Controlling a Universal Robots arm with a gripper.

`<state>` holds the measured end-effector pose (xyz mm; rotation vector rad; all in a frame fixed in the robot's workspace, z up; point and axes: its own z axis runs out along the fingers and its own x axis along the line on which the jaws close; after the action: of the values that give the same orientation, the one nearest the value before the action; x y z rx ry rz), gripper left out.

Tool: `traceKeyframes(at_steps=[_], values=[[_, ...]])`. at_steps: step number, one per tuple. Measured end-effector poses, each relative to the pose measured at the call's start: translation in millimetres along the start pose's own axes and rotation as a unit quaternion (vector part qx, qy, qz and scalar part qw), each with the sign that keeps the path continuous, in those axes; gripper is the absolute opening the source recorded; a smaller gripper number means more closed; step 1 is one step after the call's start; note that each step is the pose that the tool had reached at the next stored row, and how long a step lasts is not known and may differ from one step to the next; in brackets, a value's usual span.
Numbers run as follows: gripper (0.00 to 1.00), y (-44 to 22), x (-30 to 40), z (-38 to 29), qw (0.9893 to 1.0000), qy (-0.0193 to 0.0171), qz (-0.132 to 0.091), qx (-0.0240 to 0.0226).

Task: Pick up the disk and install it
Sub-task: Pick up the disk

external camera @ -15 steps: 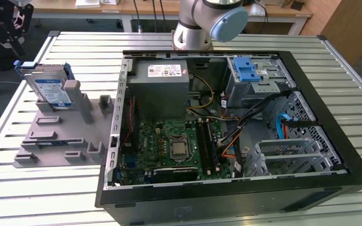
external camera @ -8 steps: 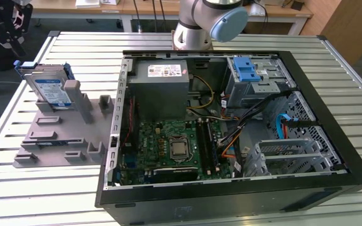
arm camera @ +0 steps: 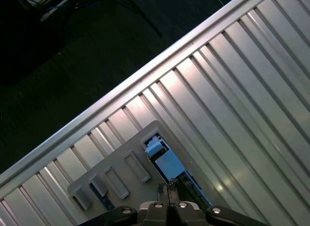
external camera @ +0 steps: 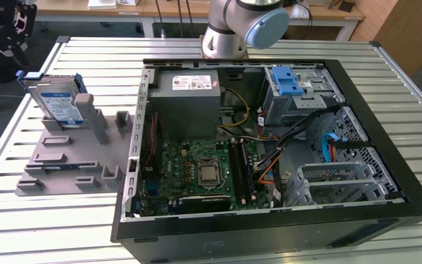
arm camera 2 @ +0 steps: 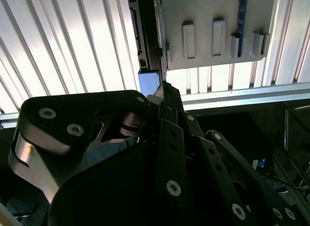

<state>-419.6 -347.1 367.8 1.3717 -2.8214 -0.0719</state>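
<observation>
The disk stands upright in a slot of the grey holder on the slatted table, at the exterior view's left. It is silver with a white-and-blue label and a blue bracket around it. My black gripper hangs above and behind it, apart from it. In the second wrist view the fingertips lie together, just above the disk's blue bracket end. In the first wrist view the gripper is shut on nothing, with the disk directly ahead of it in the grey holder.
An open black computer case lies on the table, showing a green motherboard, a grey power-supply box, a metal cage with a blue latch and a silver drive cage. The arm's base stands behind the case.
</observation>
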Motion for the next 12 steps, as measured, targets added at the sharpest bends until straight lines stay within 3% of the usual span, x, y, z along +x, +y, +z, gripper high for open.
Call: traceKeyframes(at_steps=[12], values=[[0.11,0.3,0.2,0.0,0.9993,0.0016,-0.038,-0.0006]])
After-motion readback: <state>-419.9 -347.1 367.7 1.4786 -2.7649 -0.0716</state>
